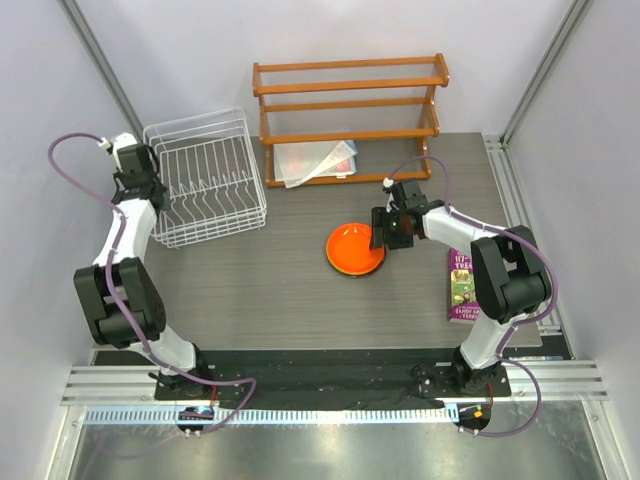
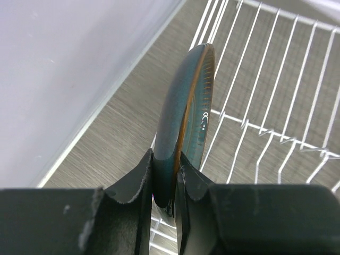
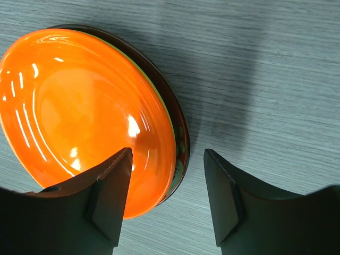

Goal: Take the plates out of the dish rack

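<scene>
The white wire dish rack stands at the back left, and no plates show in it from above. My left gripper is at its left side, shut on the rim of the dark teal plate, which stands on edge over the rack's wires. In the left wrist view the gripper clamps the plate on both faces. The orange plate lies on top of a stack in the middle of the table. My right gripper is open over the stack's right edge. In the right wrist view the gripper straddles the orange plate, with a lime green sliver and the dark red plate's rim beneath.
An orange wooden three-tier shelf stands at the back, with a clear packet on its lowest level. A book lies at the right edge of the table. Grey walls close in on the left and right.
</scene>
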`<move>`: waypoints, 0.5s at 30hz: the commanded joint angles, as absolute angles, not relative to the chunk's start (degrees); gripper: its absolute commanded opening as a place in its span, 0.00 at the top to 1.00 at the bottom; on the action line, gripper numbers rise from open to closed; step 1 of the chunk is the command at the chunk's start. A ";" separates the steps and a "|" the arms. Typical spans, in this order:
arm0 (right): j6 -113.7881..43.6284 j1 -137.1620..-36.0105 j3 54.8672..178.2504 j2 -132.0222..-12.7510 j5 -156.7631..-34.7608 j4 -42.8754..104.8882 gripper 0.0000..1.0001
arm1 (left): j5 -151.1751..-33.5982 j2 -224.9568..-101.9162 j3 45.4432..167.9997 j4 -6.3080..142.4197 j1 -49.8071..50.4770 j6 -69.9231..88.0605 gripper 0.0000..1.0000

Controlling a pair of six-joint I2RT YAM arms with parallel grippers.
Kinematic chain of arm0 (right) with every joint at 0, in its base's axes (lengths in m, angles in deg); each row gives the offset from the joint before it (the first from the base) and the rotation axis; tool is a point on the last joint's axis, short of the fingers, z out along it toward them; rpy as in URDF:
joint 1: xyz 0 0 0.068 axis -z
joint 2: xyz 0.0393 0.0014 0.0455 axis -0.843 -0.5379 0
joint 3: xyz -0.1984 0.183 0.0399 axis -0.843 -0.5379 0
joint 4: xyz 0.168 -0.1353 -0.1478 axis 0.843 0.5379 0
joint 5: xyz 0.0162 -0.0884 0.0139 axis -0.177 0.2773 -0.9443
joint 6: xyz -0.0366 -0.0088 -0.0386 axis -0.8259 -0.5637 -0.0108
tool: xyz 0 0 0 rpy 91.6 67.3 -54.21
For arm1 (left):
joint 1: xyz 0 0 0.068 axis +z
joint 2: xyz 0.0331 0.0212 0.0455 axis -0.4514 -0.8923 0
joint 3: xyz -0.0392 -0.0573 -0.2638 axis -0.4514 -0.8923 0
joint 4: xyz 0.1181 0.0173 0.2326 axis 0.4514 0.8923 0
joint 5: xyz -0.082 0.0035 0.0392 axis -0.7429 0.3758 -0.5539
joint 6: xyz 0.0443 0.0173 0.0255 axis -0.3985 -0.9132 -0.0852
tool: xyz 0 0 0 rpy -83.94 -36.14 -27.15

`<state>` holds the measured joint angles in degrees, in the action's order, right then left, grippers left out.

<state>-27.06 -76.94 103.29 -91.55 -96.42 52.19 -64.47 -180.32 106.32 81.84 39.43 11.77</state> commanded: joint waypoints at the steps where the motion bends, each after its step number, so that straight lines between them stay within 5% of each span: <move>1: -28.01 -77.06 102.89 -88.52 -96.82 50.71 0.38 | -64.96 -174.08 110.31 79.21 39.23 12.87 1.00; 9: -27.74 -77.06 101.57 -84.04 -94.28 50.89 0.37 | -68.47 -170.92 109.87 81.14 39.31 16.81 1.00; 15: -28.18 -77.06 102.54 -77.27 -92.25 52.30 0.29 | -83.22 -167.84 107.25 81.23 38.96 25.16 1.00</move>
<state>-27.20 -76.94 101.24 -83.36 -94.23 52.39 -72.36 -172.76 107.37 84.95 39.33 18.29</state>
